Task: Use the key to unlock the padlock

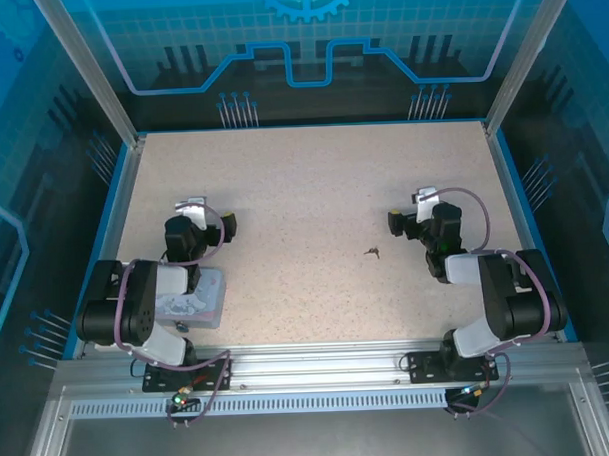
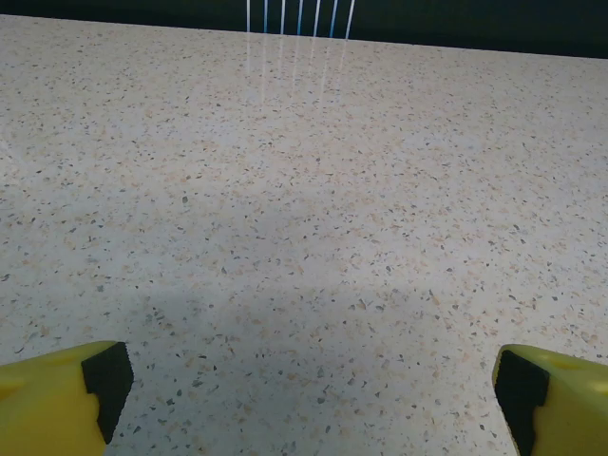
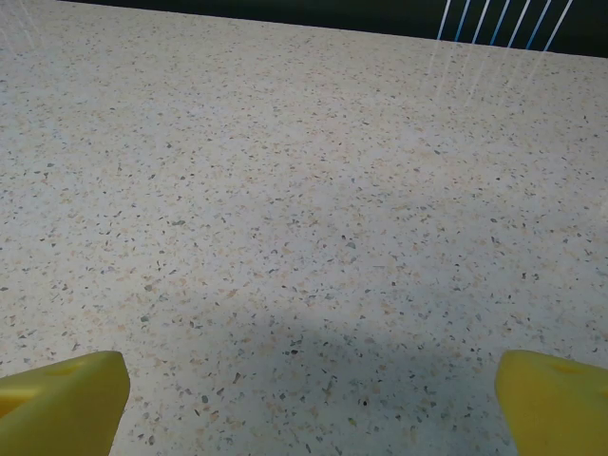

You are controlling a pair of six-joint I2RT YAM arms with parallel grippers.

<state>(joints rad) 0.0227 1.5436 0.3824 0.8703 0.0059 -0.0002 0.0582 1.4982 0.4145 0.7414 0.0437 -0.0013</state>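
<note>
A tiny dark key (image 1: 371, 252) lies on the speckled table (image 1: 313, 178), between the two arms and nearer the right one. No padlock can be made out; its place cannot be told from these views. My left gripper (image 1: 200, 227) is held above the table's left side, about halfway back, open, its yellow fingertips (image 2: 57, 399) wide apart over bare tabletop. At the right, about halfway back, my right gripper (image 1: 428, 220) is also open, with fingertips (image 3: 62, 404) spread and nothing between them. The key sits roughly a gripper's length left of the right gripper.
A pale blue tin (image 1: 201, 298) lies at the near left, partly under the left arm. Blue rails edge the table, and clear enclosure walls rise on three sides. Open tabletop stretches across the middle and back.
</note>
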